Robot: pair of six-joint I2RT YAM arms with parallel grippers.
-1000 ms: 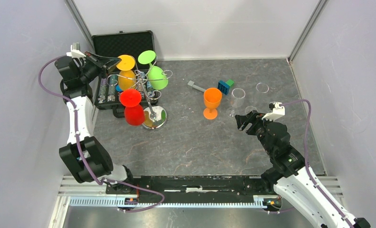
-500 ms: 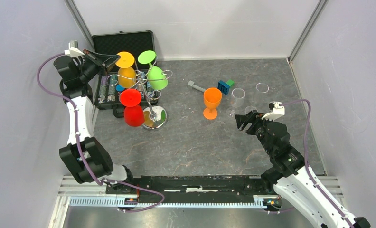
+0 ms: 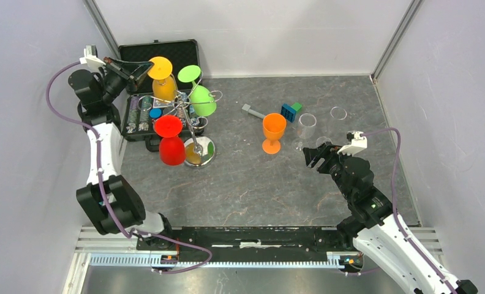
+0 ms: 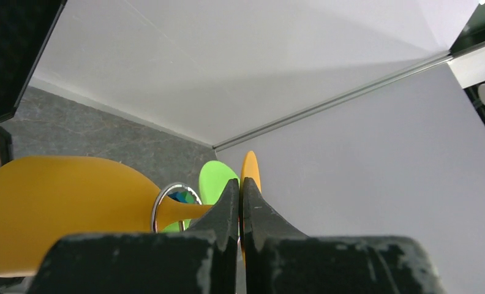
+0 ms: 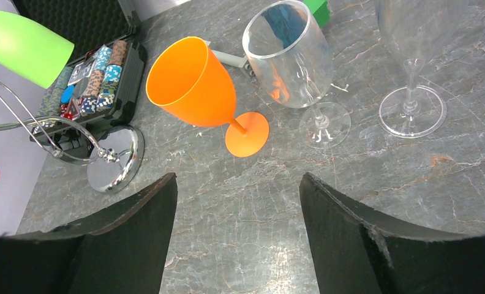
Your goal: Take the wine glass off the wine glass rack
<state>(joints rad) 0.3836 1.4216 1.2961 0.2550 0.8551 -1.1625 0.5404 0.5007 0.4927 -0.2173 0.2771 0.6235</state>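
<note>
- My left end effector (image 3: 143, 71) is up at the far left, over the black case (image 3: 166, 52), and clenched.
- In the left wrist view its two fingers (image 4: 225, 211) stand almost together, with only the thin edge of a yellow foot disc pinched between them.
- So it is gripping the yellow wine glass (image 3: 164, 89) by the rim of its foot, and touches nothing else that I can see.
- That glass hangs upside down, foot towards the end effector and bowl below, at the far left side of the wine glass rack (image 3: 198, 152).
- From the wrist I see its stem crossing a chrome loop (image 4: 166, 205) of the rack, so it is not yet clear of the wire.
- The rack stands on the desk (image 3: 258, 184) just in front of the case, and a green glass (image 3: 202, 100) and a red glass (image 3: 172, 147) also hang from it.
- My right end effector (image 3: 313, 156) is well apart from all that, above the right side of the desk.
- Its jaws are spread wide and it grasps nothing.
- Beyond its fingertips an orange glass (image 5: 194, 82) stands on the desk, with two clear glasses (image 5: 289, 52) beside it.
</note>
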